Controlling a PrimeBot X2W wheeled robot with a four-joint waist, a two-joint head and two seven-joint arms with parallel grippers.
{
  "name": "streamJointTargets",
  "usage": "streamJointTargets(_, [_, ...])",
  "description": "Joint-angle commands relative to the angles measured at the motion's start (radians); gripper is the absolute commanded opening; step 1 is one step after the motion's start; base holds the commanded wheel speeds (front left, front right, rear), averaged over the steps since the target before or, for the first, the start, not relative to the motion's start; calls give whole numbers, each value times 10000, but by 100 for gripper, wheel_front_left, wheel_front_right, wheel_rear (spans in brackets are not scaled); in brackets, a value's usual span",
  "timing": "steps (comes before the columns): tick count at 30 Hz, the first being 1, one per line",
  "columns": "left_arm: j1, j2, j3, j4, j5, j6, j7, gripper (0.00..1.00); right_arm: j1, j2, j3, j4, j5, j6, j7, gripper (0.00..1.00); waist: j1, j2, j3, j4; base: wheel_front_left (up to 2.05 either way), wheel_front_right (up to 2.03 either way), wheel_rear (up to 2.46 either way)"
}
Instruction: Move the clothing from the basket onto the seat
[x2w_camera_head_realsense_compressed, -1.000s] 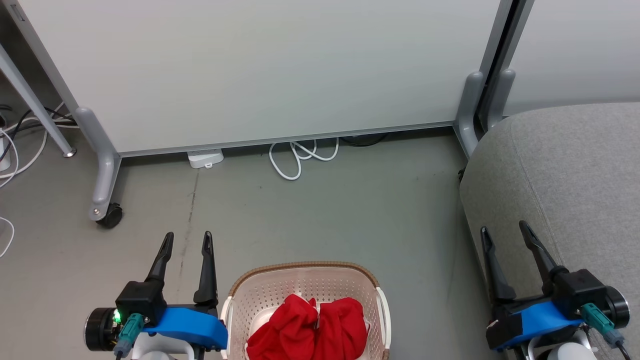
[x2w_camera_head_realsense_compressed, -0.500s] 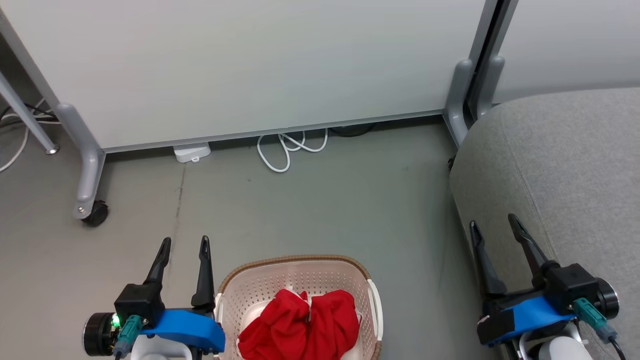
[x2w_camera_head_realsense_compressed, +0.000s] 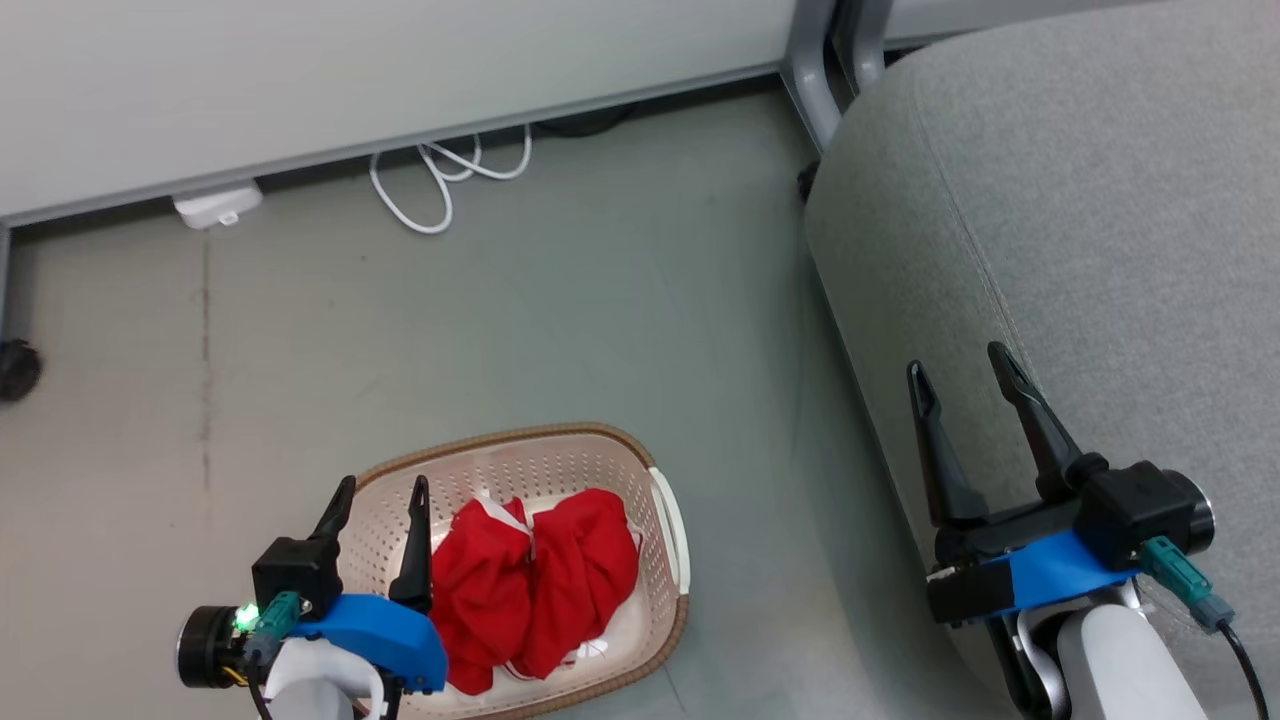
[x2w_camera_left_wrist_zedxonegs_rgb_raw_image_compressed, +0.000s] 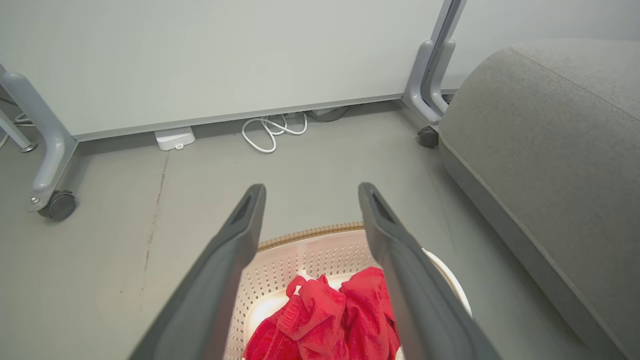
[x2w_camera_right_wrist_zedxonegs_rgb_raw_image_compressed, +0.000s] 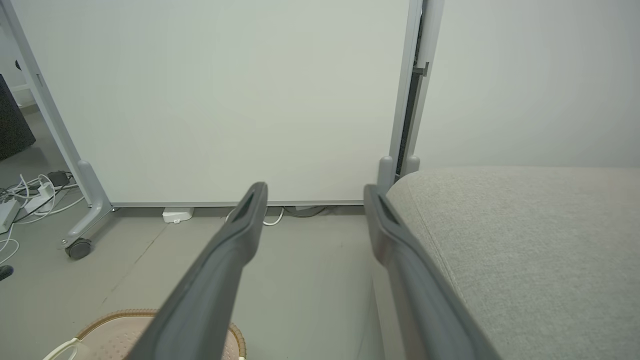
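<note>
Clothing (x2w_camera_head_realsense_compressed: 535, 585) lies just beside left end effector (x2w_camera_head_realsense_compressed: 383, 483).

Crumpled red clothing (x2w_camera_head_realsense_compressed: 535, 580) with white trim fills the cream, brown-rimmed basket (x2w_camera_head_realsense_compressed: 560, 445) on the floor, apart from the grey seat (x2w_camera_head_realsense_compressed: 1080, 200).

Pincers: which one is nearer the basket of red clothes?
The left pincer, at the cream-white perforated plastic basket holding bright red garments; the right pincer is by the light grey fabric seat.
</note>
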Motion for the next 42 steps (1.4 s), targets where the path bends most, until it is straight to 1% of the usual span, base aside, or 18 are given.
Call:
streamJointTargets(1, [-444,212,-19,383,72,-60,-29,100,-323,-22,77,-100,94,1,-34,100,-1,0,1010,-765,0,0,0])
streamJointTargets(5, [-969,359,-218,1076,180,-143,-28,100,-640,-22,-28,-211,124,1,-34,100,-1,0,1768,-1083,0,0,0])
streamJointTargets(6, [-969,359,-218,1076,180,-143,-28,100,-640,-22,-28,-211,124,1,-34,100,-1,0,1768,-1083,0,0,0])
streamJointTargets(9, [-1371,510,-323,1603,283,-164,-29,100,-899,-17,-63,-349,215,1,-34,100,-1,0,2372,-1245,0,0,0])
streamJointTargets(17, [-2341,690,-539,2766,457,-183,-28,100,-1516,-14,189,-743,592,1,-34,100,-1,0,3967,-1509,0,0,0])
streamJointTargets(21, [-2790,718,-562,3619,453,0,59,100,-1746,-16,286,-791,730,1,-34,100,-1,0,4545,-1562,0,0,0])
streamJointTargets(27, [-3389,889,-554,4256,486,256,6,100,-1993,-16,330,-984,854,1,-34,100,-1,0,5240,-1640,0,0,0])
streamJointTargets(28, [-3479,918,-545,4316,493,316,-5,100,-2022,-16,342,-1014,861,1,-34,100,-1,0,5330,-1659,0,0,0])
streamJointTargets(29, [-3664,1006,-505,4448,500,528,-20,100,-2079,-16,337,-1050,900,1,-34,100,-1,0,5490,-1699,0,0,0])
streamJointTargets(32, [-3881,1160,-426,4607,503,874,-21,100,-2177,-16,376,-1077,941,1,-34,100,-1,0,5704,-1779,0,0,0])
streamJointTargets(35, [-4085,1252,-359,4787,464,1125,-25,100,-2168,-16,423,-1079,1040,1,-34,100,-1,0,5863,-1855,0,0,0])
streamJointTargets(42, [-4546,1411,-287,5361,323,1353,-29,100,-2299,-16,571,-992,1257,1,-34,100,-1,0,6062,-1964,0,0,0])
